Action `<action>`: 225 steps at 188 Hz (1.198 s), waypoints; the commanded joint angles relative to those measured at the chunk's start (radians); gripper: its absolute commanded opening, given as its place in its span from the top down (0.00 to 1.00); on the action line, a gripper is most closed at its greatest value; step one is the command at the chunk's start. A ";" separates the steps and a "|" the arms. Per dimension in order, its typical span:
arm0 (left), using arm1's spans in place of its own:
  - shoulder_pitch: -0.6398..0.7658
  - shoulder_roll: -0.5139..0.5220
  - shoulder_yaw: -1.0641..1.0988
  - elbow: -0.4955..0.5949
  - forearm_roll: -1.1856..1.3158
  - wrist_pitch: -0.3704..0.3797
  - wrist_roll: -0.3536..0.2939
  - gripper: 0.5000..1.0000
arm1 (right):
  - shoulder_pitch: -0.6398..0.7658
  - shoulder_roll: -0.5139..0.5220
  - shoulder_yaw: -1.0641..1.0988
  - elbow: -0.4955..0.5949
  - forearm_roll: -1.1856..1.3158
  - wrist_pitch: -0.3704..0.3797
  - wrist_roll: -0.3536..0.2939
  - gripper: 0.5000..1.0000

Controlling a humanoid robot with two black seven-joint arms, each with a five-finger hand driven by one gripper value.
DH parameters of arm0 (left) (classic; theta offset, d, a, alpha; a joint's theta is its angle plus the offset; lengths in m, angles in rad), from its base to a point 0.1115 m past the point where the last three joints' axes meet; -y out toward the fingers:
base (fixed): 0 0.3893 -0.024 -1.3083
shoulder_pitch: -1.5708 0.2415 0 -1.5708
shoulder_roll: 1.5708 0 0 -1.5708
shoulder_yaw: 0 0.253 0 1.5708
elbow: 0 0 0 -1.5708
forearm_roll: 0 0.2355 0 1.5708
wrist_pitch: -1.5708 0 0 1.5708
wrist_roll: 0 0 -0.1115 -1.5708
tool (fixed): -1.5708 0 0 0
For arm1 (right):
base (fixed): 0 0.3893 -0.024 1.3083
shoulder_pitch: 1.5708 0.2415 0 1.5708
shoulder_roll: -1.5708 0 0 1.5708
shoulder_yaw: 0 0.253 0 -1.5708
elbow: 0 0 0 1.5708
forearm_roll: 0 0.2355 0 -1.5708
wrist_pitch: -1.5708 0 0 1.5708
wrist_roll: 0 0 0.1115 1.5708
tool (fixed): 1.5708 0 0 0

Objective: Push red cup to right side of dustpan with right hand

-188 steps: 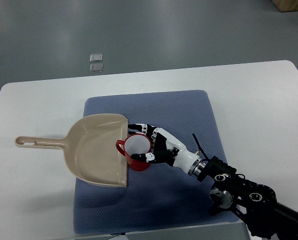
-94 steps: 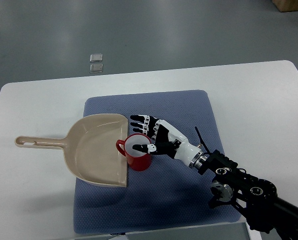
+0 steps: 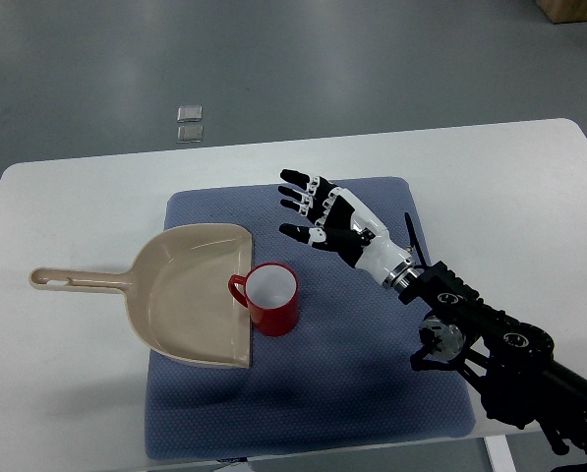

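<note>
White and smooth, the worktop [image 3: 67,206] fills most of the frame, and behind it, in the upper part, a grey floor [image 3: 273,59] is visible with two small clear square pieces [image 3: 189,123] lying on it. On the middle of the worktop lies a dark blue rectangular cloth mat [image 3: 352,374]. A beige plastic dustpan [image 3: 190,295] rests on the left part of this mat, with its long handle pointing toward the left edge of the frame, over the bare white surface. The red cup with white inside [image 3: 269,298] stands upright on the mat, just at the right, open edge of the dustpan; its small handle points left and touches or overlaps the rim of the dustpan. The right hand [image 3: 330,221], black and white with a jointed black arm coming from the lower right corner, hovers above the upper centre of the mat, up and to the right of the cup and apart from it. Its fingers [image 3: 298,192] are spread apart, pointing to the left, and they hold nothing
</note>
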 commanded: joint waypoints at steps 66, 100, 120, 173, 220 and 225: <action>0.000 0.000 0.000 0.000 0.000 0.000 0.000 0.00 | 0.093 -0.089 0.008 -0.065 0.348 -0.026 -0.002 0.14; 0.000 0.000 0.000 0.000 0.000 0.000 0.000 0.00 | 0.139 -0.099 0.026 -0.088 0.414 -0.061 -0.046 0.14; 0.000 0.000 0.000 0.000 0.000 0.000 0.000 0.00 | 0.164 -0.099 0.040 -0.109 0.461 -0.087 -0.094 0.14; 0.000 0.000 0.000 0.000 0.000 0.000 0.000 0.00 | 0.233 -0.106 0.060 -0.200 0.644 -0.190 -0.197 0.14; 0.000 0.000 0.000 0.000 0.000 0.000 0.000 0.00 | 0.245 -0.095 0.058 -0.232 0.727 -0.205 -0.194 0.14; 0.000 0.000 0.000 0.000 0.000 0.000 0.000 0.00 | 0.245 -0.094 0.058 -0.232 0.723 -0.205 -0.190 0.14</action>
